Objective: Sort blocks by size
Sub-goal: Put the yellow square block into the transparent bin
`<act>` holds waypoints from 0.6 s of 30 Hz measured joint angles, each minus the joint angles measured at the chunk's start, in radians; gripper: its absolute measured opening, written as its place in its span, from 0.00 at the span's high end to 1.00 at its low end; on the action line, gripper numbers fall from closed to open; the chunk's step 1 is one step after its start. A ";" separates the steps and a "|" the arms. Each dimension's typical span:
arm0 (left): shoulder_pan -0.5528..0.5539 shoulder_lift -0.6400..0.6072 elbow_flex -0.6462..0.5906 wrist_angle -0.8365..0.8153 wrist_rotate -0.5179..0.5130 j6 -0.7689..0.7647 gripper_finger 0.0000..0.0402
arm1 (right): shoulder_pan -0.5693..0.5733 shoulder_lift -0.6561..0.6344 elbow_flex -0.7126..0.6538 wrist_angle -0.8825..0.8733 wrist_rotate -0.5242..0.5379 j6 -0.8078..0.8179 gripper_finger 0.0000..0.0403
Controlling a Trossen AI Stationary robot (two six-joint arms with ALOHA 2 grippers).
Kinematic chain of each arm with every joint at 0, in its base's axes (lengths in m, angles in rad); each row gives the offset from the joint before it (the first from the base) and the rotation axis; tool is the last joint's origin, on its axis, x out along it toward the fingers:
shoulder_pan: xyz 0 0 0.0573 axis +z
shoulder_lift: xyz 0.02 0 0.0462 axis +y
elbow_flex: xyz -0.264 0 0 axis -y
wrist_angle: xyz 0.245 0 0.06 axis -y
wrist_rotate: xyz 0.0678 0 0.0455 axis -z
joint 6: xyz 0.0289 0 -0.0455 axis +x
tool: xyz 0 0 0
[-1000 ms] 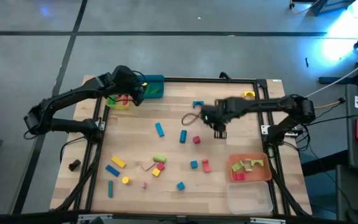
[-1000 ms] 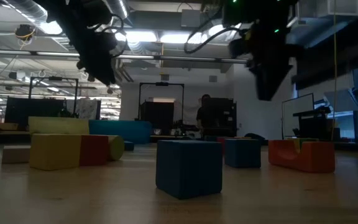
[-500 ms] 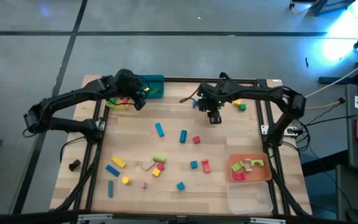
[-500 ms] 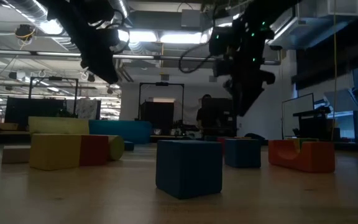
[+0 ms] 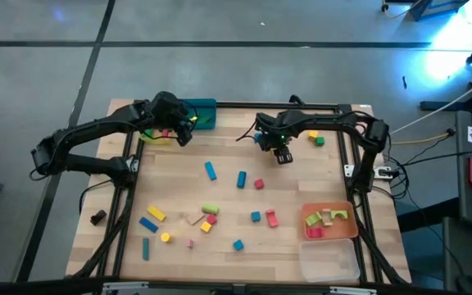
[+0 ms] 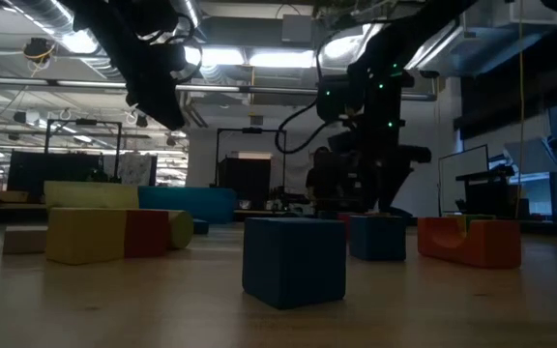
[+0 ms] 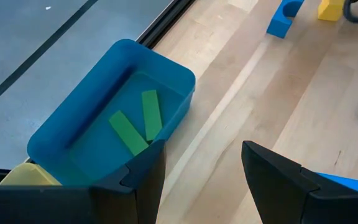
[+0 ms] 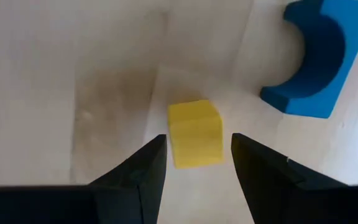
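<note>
My right gripper [image 8: 197, 138] points down, open, over a small yellow cube block [image 8: 195, 132] that rests flat on the table. One finger stands on each side of the cube without touching it. A blue arch block [image 8: 316, 59] lies just beside it. In the high view this gripper [image 5: 282, 155] is at the table's far middle and hides the cube. My left gripper [image 5: 183, 128] hangs open beside the teal tray [image 7: 55, 134], which holds two green bars [image 7: 143, 119]. Other blocks [image 5: 211, 170] lie scattered over the table's middle and near left.
A yellow tray [image 5: 156, 133] with blocks stands left of the teal one. At the near right are an orange tray [image 5: 331, 230] with several blocks and a clear tray [image 5: 329, 260]. A yellow and a green block [image 5: 316, 138] lie at the far right. A black cable [image 5: 248, 133] trails near the right gripper.
My right gripper has swung toward the table's far edge and a little left, rolled about its own axis, and come down close to the table over the yellow cube. Its fingers have stayed apart. No block has moved.
</note>
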 joint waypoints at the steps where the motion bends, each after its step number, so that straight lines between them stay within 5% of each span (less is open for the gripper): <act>1: 0.000 0.000 0.000 0.000 0.000 0.000 0.51 | 0.000 0.006 0.000 0.000 0.008 -0.011 0.55; 11: 0.000 0.000 0.000 -0.001 0.000 0.000 0.51 | 0.002 0.061 0.000 0.001 0.020 -0.038 0.56; 18: 0.000 0.000 0.000 0.001 0.000 0.000 0.51 | 0.002 0.052 0.000 -0.039 0.002 0.040 0.67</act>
